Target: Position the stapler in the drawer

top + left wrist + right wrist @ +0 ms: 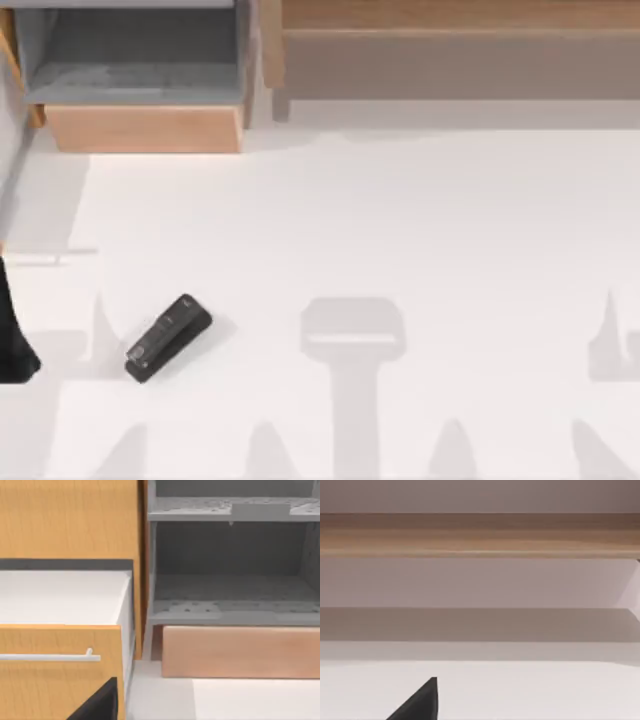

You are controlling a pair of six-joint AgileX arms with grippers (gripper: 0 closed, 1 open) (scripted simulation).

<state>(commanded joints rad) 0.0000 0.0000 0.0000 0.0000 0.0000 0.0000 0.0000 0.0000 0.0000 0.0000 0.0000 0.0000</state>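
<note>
The stapler (168,337), small, black and oblong, lies slantwise on the white table at the front left. The drawer (145,128) stands open at the back left, an orange wooden front panel before a white interior (135,60); the left wrist view faces its panel (240,652) and white inside. My left arm (14,335) is a black shape at the table's left edge, well left of the stapler, and a black part of the left gripper (100,705) shows low in its wrist view. A black part of my right gripper (420,704) shows above the white table.
A long wooden shelf (450,40) runs along the back right, also facing the right wrist camera (480,535). Left of a grey shelf unit stands the drawer's orange wooden front (55,675) with a white bar handle (50,656). Arm shadows fall on the table's front.
</note>
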